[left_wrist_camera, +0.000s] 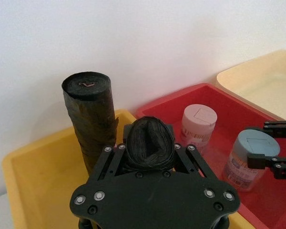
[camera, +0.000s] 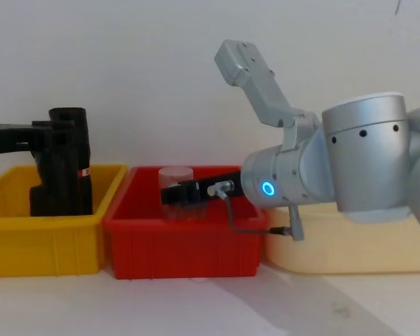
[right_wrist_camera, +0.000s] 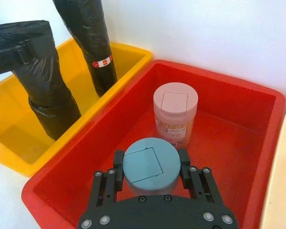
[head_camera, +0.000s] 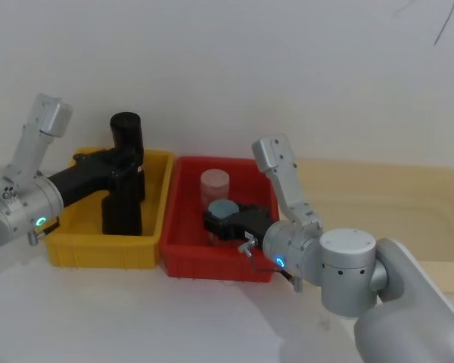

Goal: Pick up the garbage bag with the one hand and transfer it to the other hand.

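The left claw point(head_camera: 125, 175), on the green-ringed arm, pinches the garbage bag point(head_camera: 122, 210) near its top. The bag is upright in the yellow bin point(head_camera: 98, 253), with the taller labelled roll point(head_camera: 126, 130) just behind. The right claw point(head_camera: 216, 221), in the red bin point(head_camera: 212, 266), is clamped on the blue-lidded jar point(right_wrist_camera: 150, 164).

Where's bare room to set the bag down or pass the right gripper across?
Bare: the cream tray right of the red bin, and the table in front of both bins. Crowded: the yellow bin, where the left gripper clamps the garbage bag beside the taller roll; the red bin's middle, where the right gripper holds the blue-lidded jar by the pink jar.
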### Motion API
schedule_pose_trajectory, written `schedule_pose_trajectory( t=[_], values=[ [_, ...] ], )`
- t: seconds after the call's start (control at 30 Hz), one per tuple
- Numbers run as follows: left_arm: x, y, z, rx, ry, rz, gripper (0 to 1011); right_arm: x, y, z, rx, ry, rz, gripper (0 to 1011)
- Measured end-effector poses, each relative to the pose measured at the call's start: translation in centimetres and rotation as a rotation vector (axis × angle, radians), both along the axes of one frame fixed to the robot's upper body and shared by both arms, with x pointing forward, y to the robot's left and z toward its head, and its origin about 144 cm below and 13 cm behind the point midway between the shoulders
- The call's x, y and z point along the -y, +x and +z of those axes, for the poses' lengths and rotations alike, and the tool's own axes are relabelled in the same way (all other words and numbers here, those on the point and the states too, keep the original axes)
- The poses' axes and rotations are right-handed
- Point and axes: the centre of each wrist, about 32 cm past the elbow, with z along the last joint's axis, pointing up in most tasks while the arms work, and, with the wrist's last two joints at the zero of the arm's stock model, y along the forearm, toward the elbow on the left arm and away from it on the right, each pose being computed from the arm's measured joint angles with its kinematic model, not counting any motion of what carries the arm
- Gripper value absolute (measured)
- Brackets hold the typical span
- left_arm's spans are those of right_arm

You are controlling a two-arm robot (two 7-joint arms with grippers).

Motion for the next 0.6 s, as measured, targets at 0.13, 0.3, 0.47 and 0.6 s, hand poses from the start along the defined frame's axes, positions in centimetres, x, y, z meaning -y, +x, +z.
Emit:
schedule_pose_trajectory(
  t=[0.13,0.3,0.47,0.6],
  values=[
    [0.0,0.0,0.1,0.002,-0.002,-0.001,339,0.0,0.0,0.0,0.0,0.001,0.001,656],
    [0.1,0.0,0.6,0.015,-0.006,-0.007,339,0.3,-0.1,0.5,0.009,0.018,0.012,656],
    [0.3,0.1,2.2,0.046,-0.008,-0.024,339,0.7,-0.3,1.5,0.026,0.053,0.022,656],
    [0.5,0.2,4.0,0.076,-0.004,-0.042,339,1.3,-0.6,2.6,0.048,0.093,0.027,656]
  ],
)
